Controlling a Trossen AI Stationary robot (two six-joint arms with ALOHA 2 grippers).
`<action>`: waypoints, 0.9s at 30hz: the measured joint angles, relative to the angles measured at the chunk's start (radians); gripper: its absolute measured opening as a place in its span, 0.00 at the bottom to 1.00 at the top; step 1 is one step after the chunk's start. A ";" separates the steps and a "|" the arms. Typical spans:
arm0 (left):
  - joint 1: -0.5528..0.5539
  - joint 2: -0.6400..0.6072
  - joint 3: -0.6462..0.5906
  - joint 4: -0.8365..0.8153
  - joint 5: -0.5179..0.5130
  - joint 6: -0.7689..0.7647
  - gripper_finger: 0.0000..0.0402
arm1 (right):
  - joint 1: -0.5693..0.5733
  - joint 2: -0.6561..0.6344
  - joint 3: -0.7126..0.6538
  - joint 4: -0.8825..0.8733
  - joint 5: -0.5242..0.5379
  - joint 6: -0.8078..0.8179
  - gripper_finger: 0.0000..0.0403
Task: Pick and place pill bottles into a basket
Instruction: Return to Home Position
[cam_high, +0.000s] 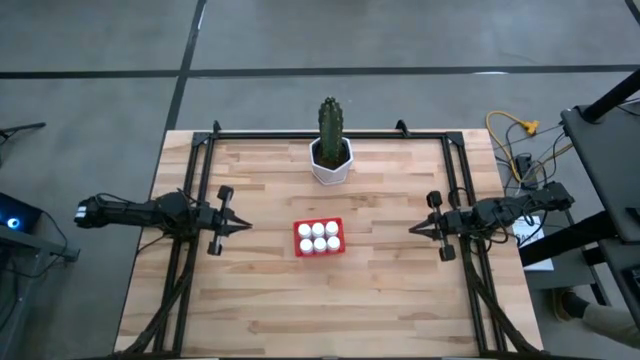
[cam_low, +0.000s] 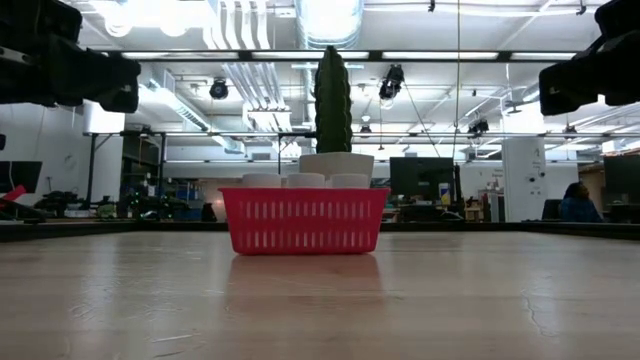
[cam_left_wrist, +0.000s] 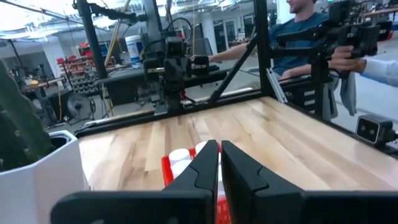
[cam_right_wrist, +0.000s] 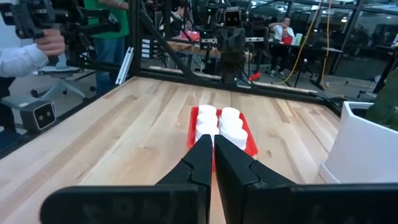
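Observation:
The red basket (cam_high: 319, 238) sits at the table's middle with several white pill bottles (cam_high: 318, 236) standing upright in it. It also shows in the low view (cam_low: 303, 220), the left wrist view (cam_left_wrist: 166, 168) and the right wrist view (cam_right_wrist: 249, 138). My left gripper (cam_high: 245, 226) is shut and empty, above the table left of the basket, pointing at it. My right gripper (cam_high: 412, 230) is shut and empty, right of the basket, pointing at it.
A white hexagonal pot with a green cactus (cam_high: 331, 150) stands behind the basket near the far edge. A black frame (cam_high: 330, 133) borders the table. People sit and stand beyond the table (cam_left_wrist: 305, 37), one hand holding a device (cam_right_wrist: 43, 37).

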 joint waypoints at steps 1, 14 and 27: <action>0.000 0.000 0.000 0.000 0.000 0.007 0.00 | 0.000 0.000 0.000 0.000 0.000 0.000 0.02; 0.000 0.005 0.000 0.003 -0.003 0.011 0.00 | 0.000 0.000 -0.017 0.094 0.000 -0.046 0.02; 0.000 0.010 0.000 0.004 -0.004 0.010 0.00 | -0.001 0.000 -0.017 0.092 0.003 -0.027 0.02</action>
